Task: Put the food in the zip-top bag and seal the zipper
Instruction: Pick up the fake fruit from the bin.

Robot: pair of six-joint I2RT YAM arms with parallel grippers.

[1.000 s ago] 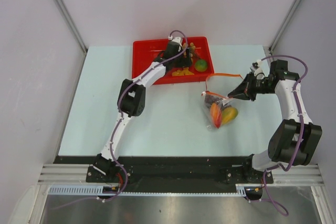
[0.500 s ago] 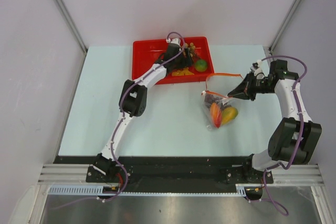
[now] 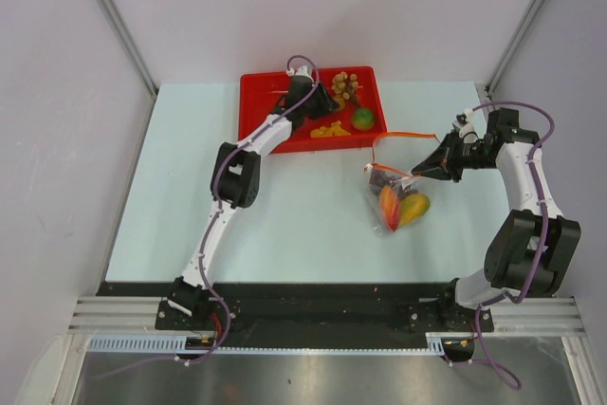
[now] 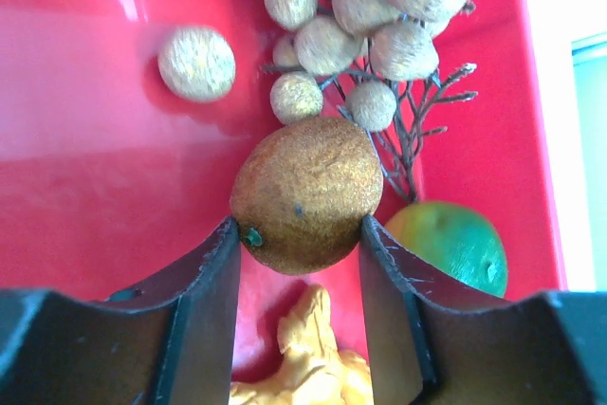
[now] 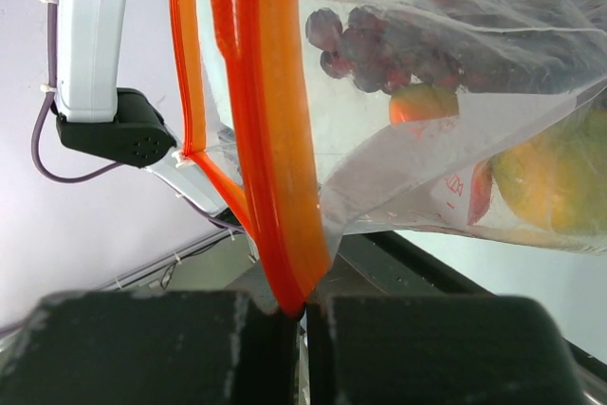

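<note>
My pale blue desk (image 3: 285,225) sits boxed in by plain grey-white walls (image 3: 313,7), with metal corner posts (image 3: 114,16) at the back, a black rail (image 3: 322,296) along my near edge, and evenly lit.

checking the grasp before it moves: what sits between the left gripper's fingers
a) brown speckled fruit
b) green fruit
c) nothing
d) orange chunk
a: the left gripper has a finger against each side of the brown speckled fruit, the green fruit lying apart on the red tray.
</note>
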